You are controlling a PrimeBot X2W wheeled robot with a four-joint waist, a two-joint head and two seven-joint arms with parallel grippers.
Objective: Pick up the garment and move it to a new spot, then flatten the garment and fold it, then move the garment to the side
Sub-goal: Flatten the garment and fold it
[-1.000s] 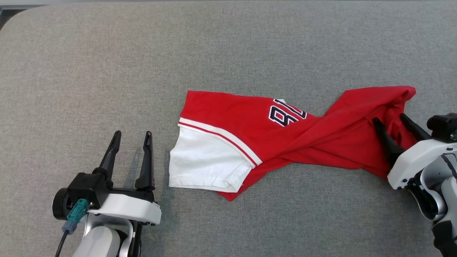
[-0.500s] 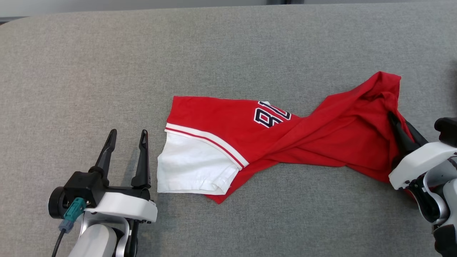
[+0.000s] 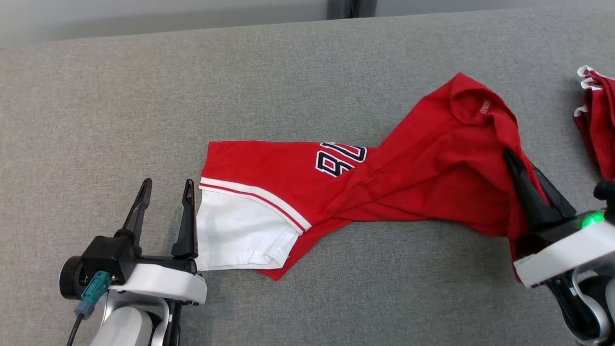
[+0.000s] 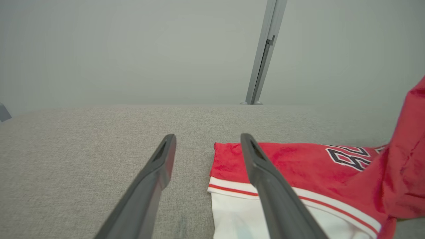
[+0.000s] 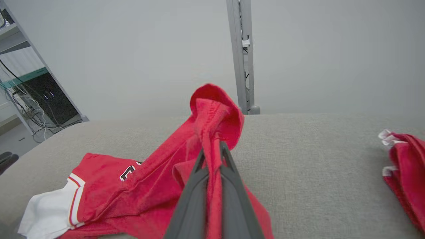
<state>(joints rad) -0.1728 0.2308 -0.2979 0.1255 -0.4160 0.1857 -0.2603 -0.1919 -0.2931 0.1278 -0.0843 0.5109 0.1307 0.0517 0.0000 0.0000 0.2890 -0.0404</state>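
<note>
Raised since a second ago: right end of red-and-white fabric jersey (image 3: 269, 163), pinched in right gripper (image 3: 521, 162); left gripper (image 3: 167, 183) spread beside white sleeve (image 3: 235, 230); probably light, limp; best held at hems.

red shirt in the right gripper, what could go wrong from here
The right gripper is shut on just a thin fold of the red shirt, so the twisted bulk lying on the table might pull it free. The white sleeve lies right beside the open left gripper and could snag. Another red garment lies close on the right.
</note>
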